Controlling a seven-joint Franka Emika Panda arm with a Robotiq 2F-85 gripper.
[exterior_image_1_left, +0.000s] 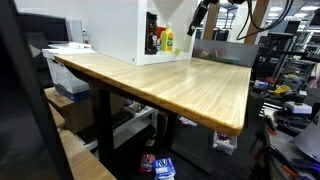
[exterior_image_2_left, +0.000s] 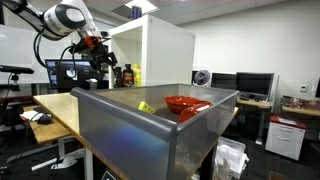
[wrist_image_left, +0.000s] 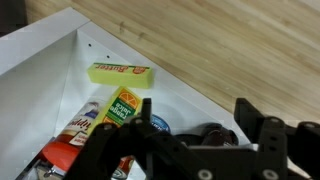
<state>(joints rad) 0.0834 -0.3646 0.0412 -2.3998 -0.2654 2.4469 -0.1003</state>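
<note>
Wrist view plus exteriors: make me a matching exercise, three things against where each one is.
Things:
1. red bowl
2. yellow packet
3. gripper

Places:
A. in the air beside the open side of the white cabinet
B. inside the grey bin
C. lying inside the white cabinet

Pairs: 1-B, 2-C, 3-A

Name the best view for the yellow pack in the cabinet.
Wrist view: the yellow pack lies unobstructed by the cabinet wall. In both exterior views, the cabinet and bottles are distant; the pack is just a small shape in the first and indiscernible in the second.
</note>
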